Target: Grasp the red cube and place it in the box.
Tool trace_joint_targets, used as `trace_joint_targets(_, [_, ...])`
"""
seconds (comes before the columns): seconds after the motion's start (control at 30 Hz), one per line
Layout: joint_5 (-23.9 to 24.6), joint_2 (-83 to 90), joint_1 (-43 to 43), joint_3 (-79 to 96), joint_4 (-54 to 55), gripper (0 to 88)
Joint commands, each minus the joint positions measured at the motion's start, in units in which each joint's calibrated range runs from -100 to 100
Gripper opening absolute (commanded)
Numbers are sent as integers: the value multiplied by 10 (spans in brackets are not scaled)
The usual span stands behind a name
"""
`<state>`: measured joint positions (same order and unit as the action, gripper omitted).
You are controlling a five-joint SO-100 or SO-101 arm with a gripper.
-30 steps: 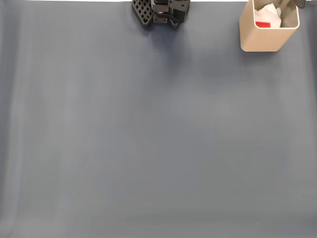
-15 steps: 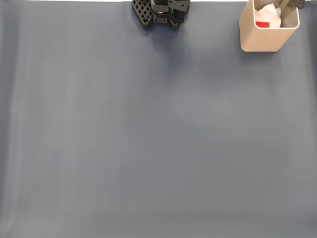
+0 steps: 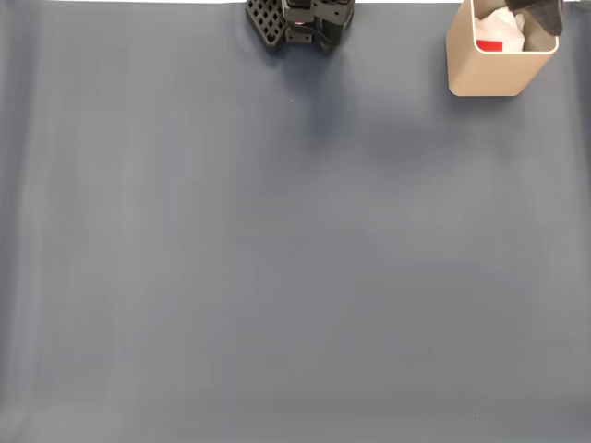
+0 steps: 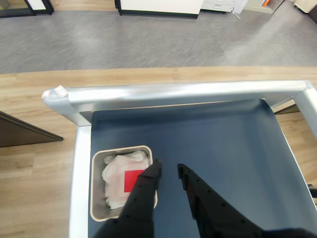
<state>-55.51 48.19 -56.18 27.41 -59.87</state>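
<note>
The wrist view looks down on the gripper (image 4: 169, 167), its two black fingers parted with nothing between them. The left finger tip overlaps the rim of the box (image 4: 97, 161), which stands on the dark blue table mat (image 4: 223, 139). Inside the box the red cube (image 4: 132, 180) lies on crumpled white material (image 4: 115, 171). A silver metal rail (image 4: 183, 91) edges the table, with wooden floor (image 4: 34, 99) beyond.

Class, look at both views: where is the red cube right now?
The red cube lies inside the box on white padding, at the fixed view's top right.
</note>
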Motion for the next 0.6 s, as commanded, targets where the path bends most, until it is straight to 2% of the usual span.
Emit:
trace_joint_targets(0.0, [0, 22, 50, -2, -4, 1])
trace_joint_targets(0.2, [-5, 27, 151, -3, -5, 1])
trace_joint_targets(0.57, [-7, 28, 287, -9, -5, 1])
